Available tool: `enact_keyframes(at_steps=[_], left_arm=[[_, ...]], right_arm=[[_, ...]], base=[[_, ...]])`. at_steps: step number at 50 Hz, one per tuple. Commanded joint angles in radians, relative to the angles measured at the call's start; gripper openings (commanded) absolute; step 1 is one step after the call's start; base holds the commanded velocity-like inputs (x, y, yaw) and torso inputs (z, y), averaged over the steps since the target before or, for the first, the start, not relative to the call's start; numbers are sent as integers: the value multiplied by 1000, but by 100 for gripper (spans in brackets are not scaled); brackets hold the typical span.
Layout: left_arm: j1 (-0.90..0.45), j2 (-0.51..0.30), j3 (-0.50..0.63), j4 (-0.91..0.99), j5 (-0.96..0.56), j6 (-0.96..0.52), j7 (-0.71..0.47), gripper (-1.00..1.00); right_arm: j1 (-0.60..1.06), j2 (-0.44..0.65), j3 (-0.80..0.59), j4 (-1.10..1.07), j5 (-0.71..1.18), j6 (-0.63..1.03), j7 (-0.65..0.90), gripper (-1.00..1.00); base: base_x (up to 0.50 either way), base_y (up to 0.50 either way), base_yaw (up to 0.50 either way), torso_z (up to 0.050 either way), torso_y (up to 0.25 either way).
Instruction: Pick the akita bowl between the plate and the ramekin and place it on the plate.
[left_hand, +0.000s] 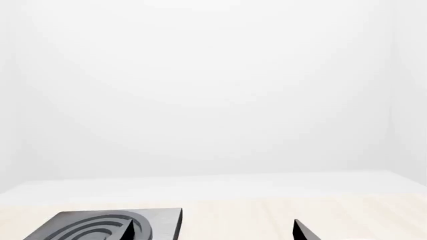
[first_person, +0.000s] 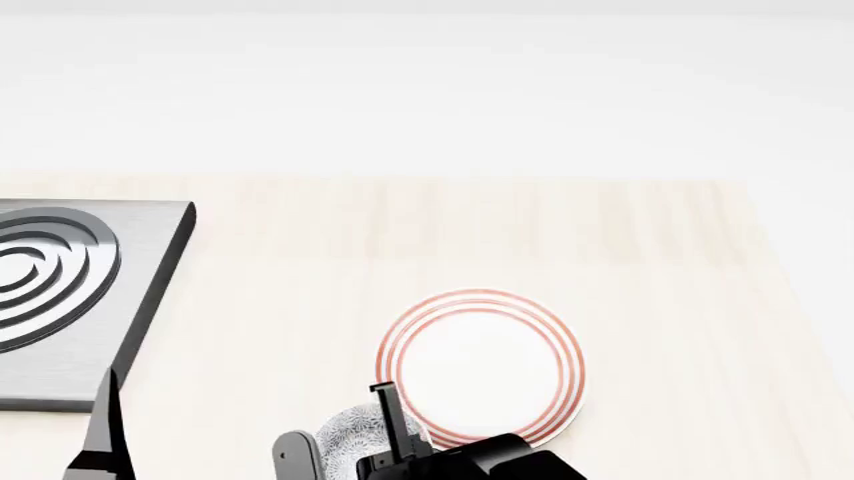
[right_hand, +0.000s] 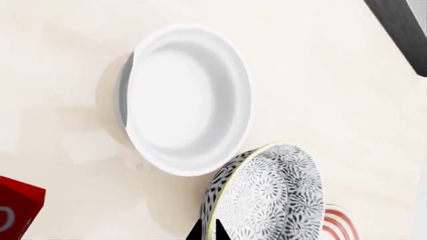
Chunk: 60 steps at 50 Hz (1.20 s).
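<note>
The akita bowl (right_hand: 267, 195), grey-and-white speckled, sits tilted between the white ramekin (right_hand: 183, 100) and the red-ringed plate (right_hand: 339, 226). My right gripper (right_hand: 207, 231) is shut on the bowl's rim, one fingertip on each side of it. In the head view the bowl (first_person: 350, 437) shows at the bottom edge, just left of the plate (first_person: 481, 365), partly hidden by the right gripper's fingers (first_person: 390, 415). My left gripper (left_hand: 215, 231) is open and holds nothing, hovering over the table beside the burner slab.
A grey metal slab with concentric burner rings (first_person: 54, 290) lies at the table's left. A red box corner (right_hand: 17, 210) sits near the ramekin. The left arm's finger (first_person: 104, 430) hangs by the slab's near edge. The light wooden table (first_person: 534, 240) ends at a white wall.
</note>
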Motion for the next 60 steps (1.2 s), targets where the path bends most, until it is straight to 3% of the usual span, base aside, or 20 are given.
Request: enact_keyframes(at_steps=[1, 34, 52, 60], left_arm=[[4, 16, -20, 2, 23, 3, 25, 100], [15, 11, 7, 36, 25, -5, 18, 100], [14, 8, 9, 34, 22, -2, 14, 100], [15, 6, 12, 30, 22, 0, 12, 100]], right_arm=[[8, -13, 9, -16, -45, 23, -33, -100], [110, 166, 54, -422, -77, 281, -89, -100], [140, 197, 62, -411, -87, 306, -97, -100], [152, 174, 74, -278, -89, 270, -75, -100]], base=[[0, 0, 0, 0, 0], [0, 0, 0, 0, 0], [0, 0, 0, 0, 0], [0, 0, 0, 0, 0]])
